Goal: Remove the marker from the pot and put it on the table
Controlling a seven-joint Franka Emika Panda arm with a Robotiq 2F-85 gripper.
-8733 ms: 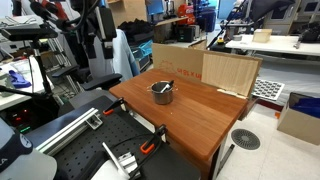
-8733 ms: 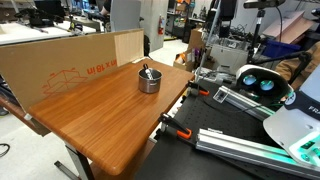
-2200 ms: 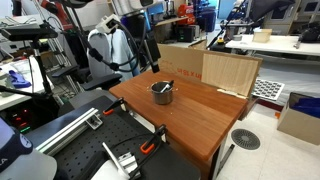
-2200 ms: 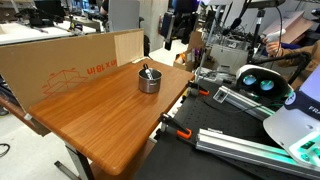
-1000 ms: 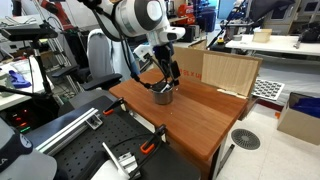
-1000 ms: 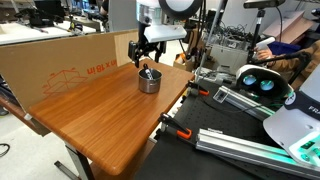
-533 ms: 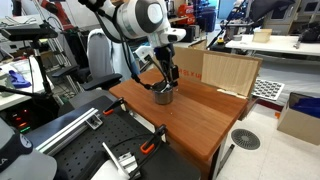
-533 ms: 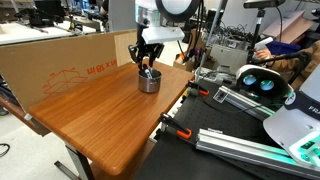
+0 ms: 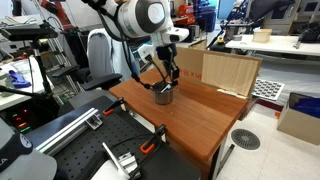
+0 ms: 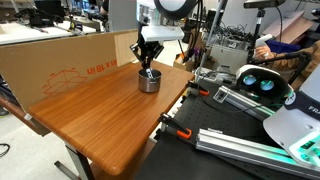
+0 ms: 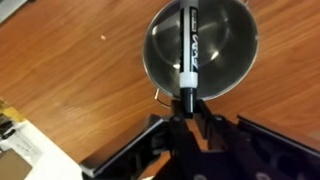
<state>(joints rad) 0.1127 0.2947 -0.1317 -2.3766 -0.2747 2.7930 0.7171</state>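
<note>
In the wrist view the silver pot point(image 11: 226, 52) sits on the reddish-brown table point(image 11: 70, 80). The black marker point(image 11: 187, 40) with a white band leans across the pot, its near end sticking out over the rim. My gripper point(image 11: 187, 110) is shut on that near end, its fingers tight against it on both sides. In both exterior views the arm reaches down over the pot point(image 9: 162, 95) point(image 10: 149, 83), with the gripper point(image 9: 170, 80) point(image 10: 149, 68) just above its rim. The marker's lower part is hidden inside the pot in both of those views.
A pale plywood board point(image 9: 231, 71) stands along the far edge of the table point(image 9: 200, 118). A cardboard sheet point(image 10: 60, 65) lines one side of the table point(image 10: 100, 115). Orange clamps point(image 9: 149, 147) point(image 10: 180, 132) grip the black board's edge. A grey disc point(image 9: 245, 139) lies on the floor.
Within the last second the jaws went from open to shut on the marker's upper end. The arm stays over the pot, hardly moved.
</note>
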